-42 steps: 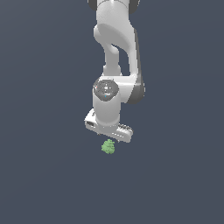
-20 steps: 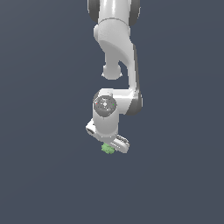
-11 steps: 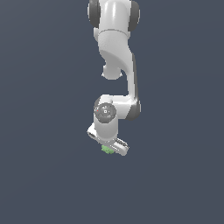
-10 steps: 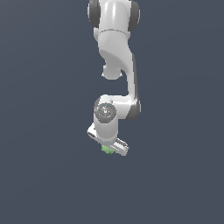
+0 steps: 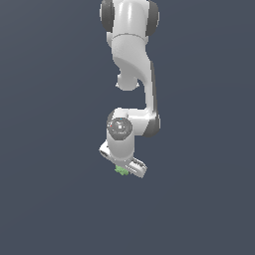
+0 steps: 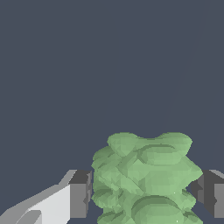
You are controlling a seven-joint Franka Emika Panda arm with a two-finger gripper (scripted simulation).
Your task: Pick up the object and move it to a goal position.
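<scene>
The white arm reaches steeply downward, its wrist bent, and the gripper (image 5: 123,170) has its jaws parted around the object (image 6: 144,179).

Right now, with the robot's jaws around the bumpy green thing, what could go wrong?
1. The green blob is lumpy, so the pads may press only on a few bumps, and it could twist or slip out when lifted.
2. In the wrist view the pads touch the blob on each side, but touch alone doesn't make a firm hold. Lifting too early might leave it behind.
</scene>
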